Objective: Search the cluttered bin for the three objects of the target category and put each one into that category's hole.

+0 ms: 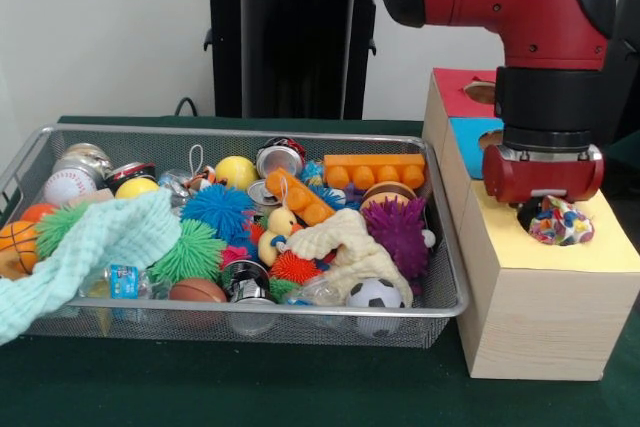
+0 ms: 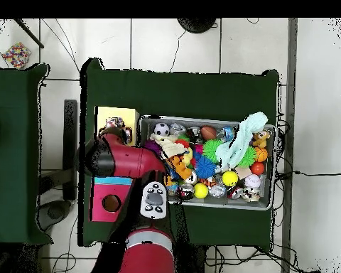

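My gripper hangs from the red arm over the yellow top of the wooden box, right of the bin. Directly under it a multicoloured speckled cloth bundle rests in a dark hole in the yellow top. Whether the gripper holds the bundle is hidden by the wrist. In the overhead view the gripper sits at the edge of the yellow section, left of the bin. Two more cloths lie in the bin: a mint green one and a cream one.
The wire mesh bin is full of spiky balls, sport balls, cans, a rubber duck and an orange toy brick. The box also has a blue section and a red section, each with a hole.
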`<action>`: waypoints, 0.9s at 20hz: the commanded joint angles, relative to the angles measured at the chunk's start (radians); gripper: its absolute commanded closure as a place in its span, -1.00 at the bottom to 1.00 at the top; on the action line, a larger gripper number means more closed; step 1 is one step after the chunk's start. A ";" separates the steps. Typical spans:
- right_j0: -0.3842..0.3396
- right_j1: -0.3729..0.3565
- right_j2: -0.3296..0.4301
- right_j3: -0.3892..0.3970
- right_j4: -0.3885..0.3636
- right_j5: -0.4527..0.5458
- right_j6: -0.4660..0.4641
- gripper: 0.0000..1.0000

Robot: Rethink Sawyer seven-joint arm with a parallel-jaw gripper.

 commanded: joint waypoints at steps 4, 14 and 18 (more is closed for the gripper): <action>0.139 0.135 -0.157 -0.110 0.018 0.304 0.185 1.00; 0.148 0.153 -0.181 -0.134 0.015 0.372 0.198 1.00; 0.150 0.159 -0.187 -0.154 0.007 0.428 0.190 -1.00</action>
